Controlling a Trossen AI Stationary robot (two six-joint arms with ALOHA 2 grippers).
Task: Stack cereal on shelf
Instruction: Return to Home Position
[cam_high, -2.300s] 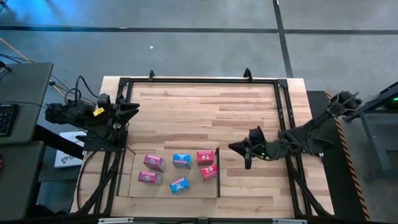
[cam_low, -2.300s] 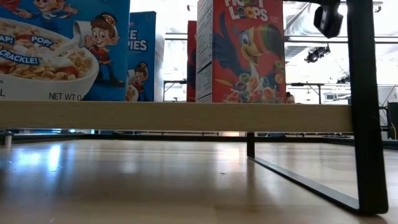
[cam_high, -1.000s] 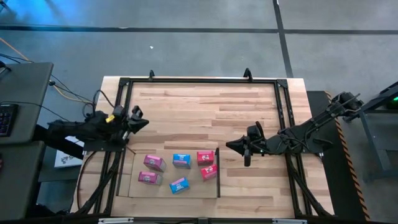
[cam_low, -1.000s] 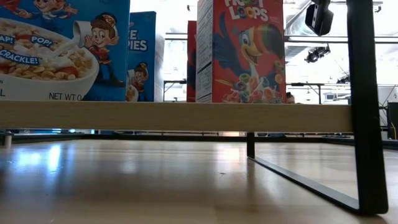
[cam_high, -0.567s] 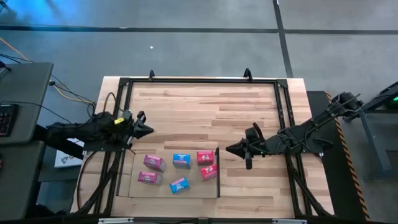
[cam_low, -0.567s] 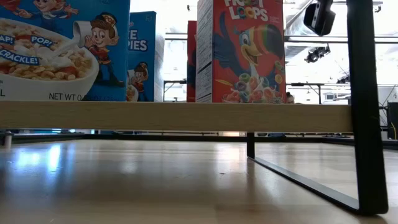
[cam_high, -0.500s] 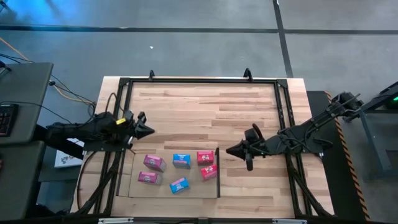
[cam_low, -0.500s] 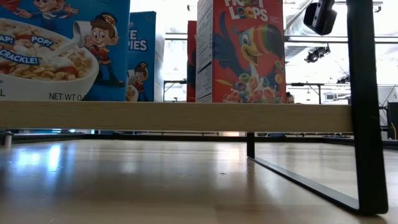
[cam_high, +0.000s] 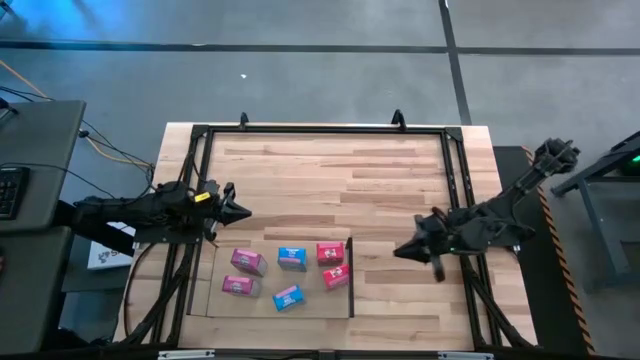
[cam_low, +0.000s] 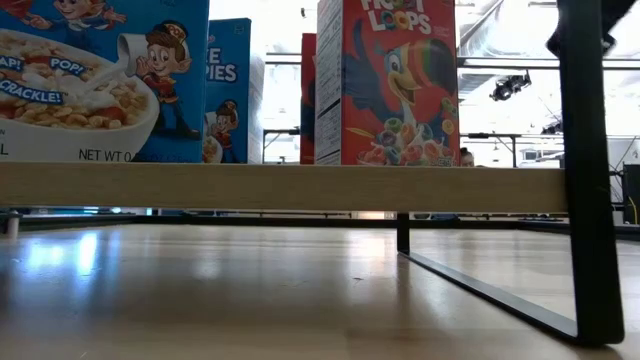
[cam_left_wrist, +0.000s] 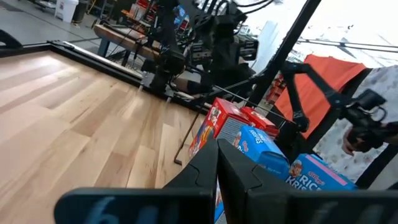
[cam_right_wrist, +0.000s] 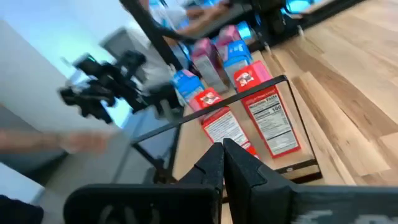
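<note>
Several small cereal boxes stand on their bases on the shelf (cam_high: 215, 295), a light wood panel with thin dark side walls at the table's near side. Two are pink (cam_high: 247, 261), two light blue (cam_high: 292, 258) and two red (cam_high: 331, 253). My left gripper (cam_high: 243, 211) is shut and empty, just past the shelf's far left corner. Its wrist view shows its shut fingers (cam_left_wrist: 216, 165) with a red box (cam_left_wrist: 214, 121) and a blue box (cam_left_wrist: 258, 146) ahead. My right gripper (cam_high: 400, 250) is shut and empty, right of the shelf's right wall. Its wrist view shows the red boxes (cam_right_wrist: 267, 121).
A black metal frame (cam_high: 320, 130) runs round the planked tabletop. In the low view the shelf's wood edge (cam_low: 280, 187) and a dark upright (cam_low: 585, 170) stand in front, with the boxes behind. Bare planks lie between the shelf and the far rail.
My right gripper has drawn back toward the table's right edge and a little toward the near edge, away from the shelf's right wall. My left gripper has gone a little toward the near edge, closer to the shelf's far left corner. The boxes have not moved.
</note>
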